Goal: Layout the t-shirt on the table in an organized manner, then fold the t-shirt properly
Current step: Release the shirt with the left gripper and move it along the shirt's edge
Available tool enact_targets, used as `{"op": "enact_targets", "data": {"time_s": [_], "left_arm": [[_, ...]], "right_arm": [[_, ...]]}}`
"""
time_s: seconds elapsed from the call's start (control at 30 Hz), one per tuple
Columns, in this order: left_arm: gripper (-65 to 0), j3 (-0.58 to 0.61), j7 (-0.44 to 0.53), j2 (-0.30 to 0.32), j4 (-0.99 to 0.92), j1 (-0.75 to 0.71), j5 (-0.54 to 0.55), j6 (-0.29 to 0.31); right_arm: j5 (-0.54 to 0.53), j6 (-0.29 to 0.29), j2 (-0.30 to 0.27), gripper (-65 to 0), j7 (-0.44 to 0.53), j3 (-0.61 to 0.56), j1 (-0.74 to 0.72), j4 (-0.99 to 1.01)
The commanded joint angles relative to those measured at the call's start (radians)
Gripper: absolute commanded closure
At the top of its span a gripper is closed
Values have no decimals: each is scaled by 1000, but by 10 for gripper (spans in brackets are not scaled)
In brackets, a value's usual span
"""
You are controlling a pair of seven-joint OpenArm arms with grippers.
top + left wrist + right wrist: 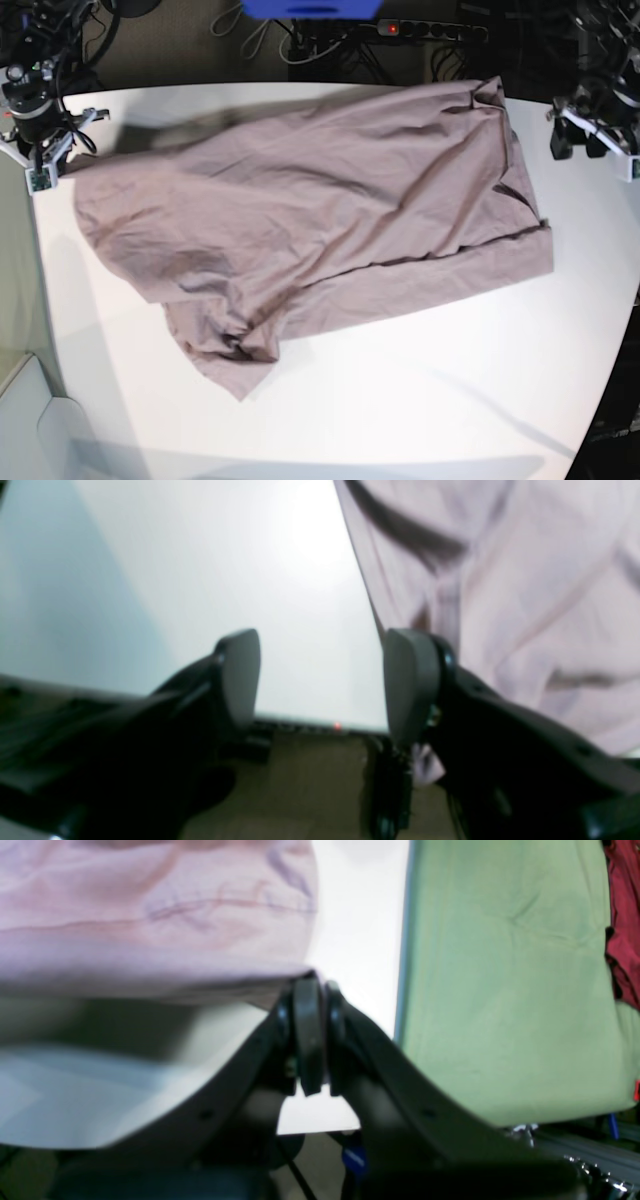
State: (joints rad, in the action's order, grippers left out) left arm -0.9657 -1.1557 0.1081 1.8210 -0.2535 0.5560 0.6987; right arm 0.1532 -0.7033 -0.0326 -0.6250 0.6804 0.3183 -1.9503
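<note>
shirt: the dusty mauve, pinkish-brown soft cloth t-shirt (320, 210) is spread across the far half of the big plain white smooth-topped table (420, 400). It's rumpled, lying slantwise, with one sleeve bunched up toward the near side. Definitely not flat yet, so I'd say we're in the layout step and no fold has started.

left gripper: the left gripper (320, 680) has its grey pads wide apart with nothing between them. In the wrist view the shirt's edge runs just beside one pad, and I can't tell whether it touches. In the base view this gripper (590, 130) hovers just inside the table's right edge, near the shirt's corner.

right gripper: the right gripper (310, 1035) is pinched tight together, and the shirt's edge (150, 925) runs right into the fingertips and is lifted off the table, so I read it as clamped on a corner of cloth. In the base view it's at the far left corner (40, 110).

risk 1: only one corner is held. If the right arm pulls now, the whole shirt may drag or swing instead of stretching flat.

risk 2: the grip looks like a thin bit of hem, so a hard tug could slip it out.

risk 3: the bunched sleeve could get trapped under the body and bake a lump into any fold.

risk 4: the left gripper is near the table edge, so a low re-grab could clip the rim.
</note>
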Motion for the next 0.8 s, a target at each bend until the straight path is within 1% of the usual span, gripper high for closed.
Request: {"op": "enact_targets", "data": {"time_s": [0.0,0.03,0.13,0.2,0.27,0.3,0.33,0.4,0.47,0.57,0.63,0.77], "left_arm": [[-380,1,6,0,10,59,19,-1],[-380,1,-22,-21,-10,113,12,-1],[-376,3,-74,-54,-91,260,-17,-1],[-375,20,-77,-72,-172,346,-86,-1],[-373,69,-50,-83,-277,414,-202,-1],[-362,101,-23,-84,-330,440,-259,-1],[-336,135,4,-86,-376,455,-302,-1],[-266,190,69,-86,-461,474,-373,-1],[-187,224,128,-84,-525,480,-399,-1],[-72,264,216,-78,-614,481,-403,-1],[-2,290,276,-58,-686,486,-406,-1],[-4,362,412,5,-838,512,-400,-1]], "right_arm": [[-7,5,-10,0,23,5,-1,-16],[-7,5,-10,0,23,5,-3,-16],[-7,5,-11,0,23,5,-5,-16],[-7,5,-11,0,24,5,-3,-16],[-7,5,-19,0,24,6,-3,-16],[-7,5,-28,0,21,6,-3,-16],[-7,5,-33,0,21,6,-3,-16],[-5,5,-33,0,21,8,-3,-16],[-5,5,-40,0,21,8,-3,-16],[-5,5,-43,0,21,8,-1,-16],[-5,5,-45,0,21,8,-1,-16],[-5,5,-46,0,21,8,-5,-16]]}}
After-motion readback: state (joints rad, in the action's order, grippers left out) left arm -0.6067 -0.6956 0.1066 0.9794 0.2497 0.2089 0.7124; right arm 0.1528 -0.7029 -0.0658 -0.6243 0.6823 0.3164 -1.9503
